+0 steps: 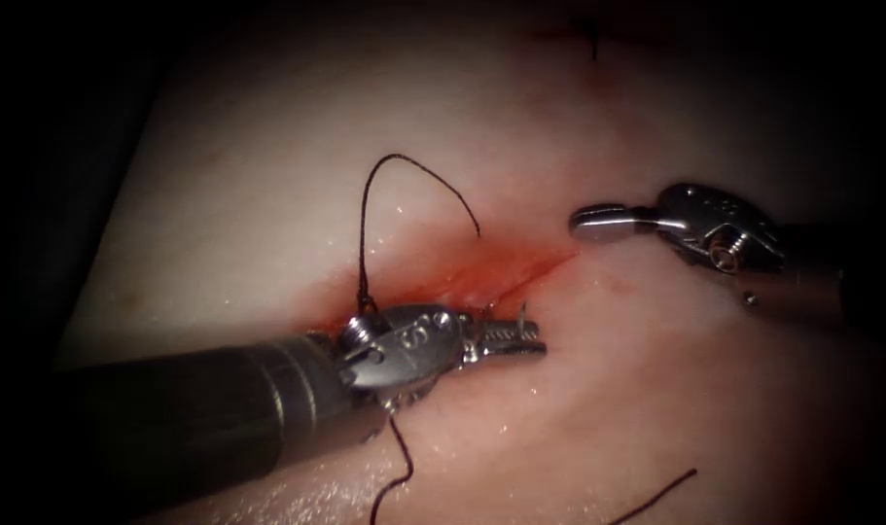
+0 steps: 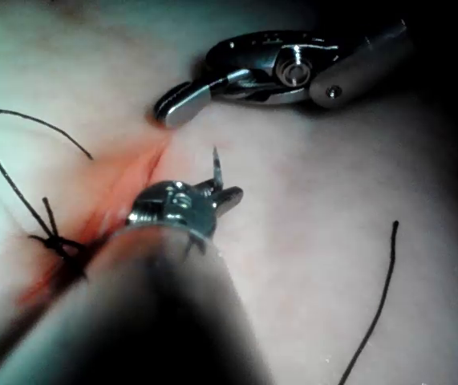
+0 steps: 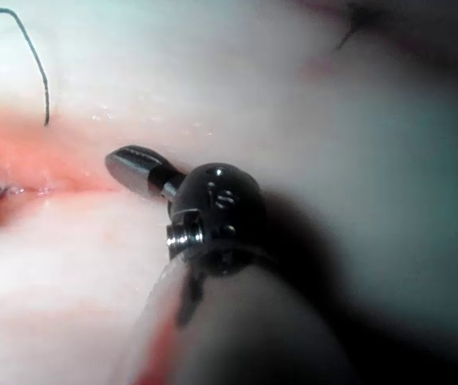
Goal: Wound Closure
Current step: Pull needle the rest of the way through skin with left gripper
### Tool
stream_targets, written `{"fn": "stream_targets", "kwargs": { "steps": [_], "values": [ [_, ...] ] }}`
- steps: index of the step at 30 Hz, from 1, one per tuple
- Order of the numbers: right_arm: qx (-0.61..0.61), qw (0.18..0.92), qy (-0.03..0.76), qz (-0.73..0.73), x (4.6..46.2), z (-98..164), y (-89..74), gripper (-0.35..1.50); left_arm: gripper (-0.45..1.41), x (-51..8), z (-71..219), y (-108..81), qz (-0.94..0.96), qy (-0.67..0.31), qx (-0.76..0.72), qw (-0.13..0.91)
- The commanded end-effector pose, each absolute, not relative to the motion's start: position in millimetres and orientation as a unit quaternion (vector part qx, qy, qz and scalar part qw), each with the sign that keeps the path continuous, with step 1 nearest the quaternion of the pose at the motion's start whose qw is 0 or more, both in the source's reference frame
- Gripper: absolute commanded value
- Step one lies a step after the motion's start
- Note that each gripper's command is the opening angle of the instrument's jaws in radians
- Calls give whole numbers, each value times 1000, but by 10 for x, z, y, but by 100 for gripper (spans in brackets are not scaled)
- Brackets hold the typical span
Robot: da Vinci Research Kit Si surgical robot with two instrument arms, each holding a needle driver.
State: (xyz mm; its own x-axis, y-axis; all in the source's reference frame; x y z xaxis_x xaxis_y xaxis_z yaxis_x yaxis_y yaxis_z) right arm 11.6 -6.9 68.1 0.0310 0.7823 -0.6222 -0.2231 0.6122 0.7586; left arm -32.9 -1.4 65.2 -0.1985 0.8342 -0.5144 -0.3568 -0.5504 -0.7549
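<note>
The tissue [image 1: 267, 194] carries a reddened cut [image 1: 481, 277] running up to the right. My left tool [image 1: 520, 338] lies over the cut's lower part, shut on the needle [image 1: 523, 313]. A short pointed end of the needle [image 2: 216, 168] stands up above the left tool [image 2: 222, 196]; I cannot tell whether the rest is in the tissue. The right tool [image 1: 598, 222] hovers at the cut's upper right end, shut and holding nothing; it is also seen in the wrist views [image 2: 180, 104] [image 3: 128, 167]. Dark thread [image 1: 394, 160] arcs up from a knot [image 1: 365, 297] at the cut's left end.
More thread [image 1: 401, 467] trails down below the left tool's wrist. A loose thread end [image 1: 656, 494] lies on the tissue at the lower right, also as the loose thread end [image 2: 377, 305]. An older dark stitch [image 1: 593, 44] sits at the far top. Red fluid wets the cut's edges.
</note>
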Motion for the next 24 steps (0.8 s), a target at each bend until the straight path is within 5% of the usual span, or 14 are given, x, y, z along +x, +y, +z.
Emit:
{"fn": "stream_targets", "kwargs": {
  "steps": [1,15,24],
  "values": [
    [236,679,592,364,126,686,-72,-32,-45,-334,654,-12,719,-259,-489,420],
    [258,699,588,314,128,689,-96,-35,-45,-337,628,-22,662,-336,-514,429],
    [265,698,593,302,129,682,-111,0,-45,-334,588,8,757,-118,-611,198]
  ]
}}
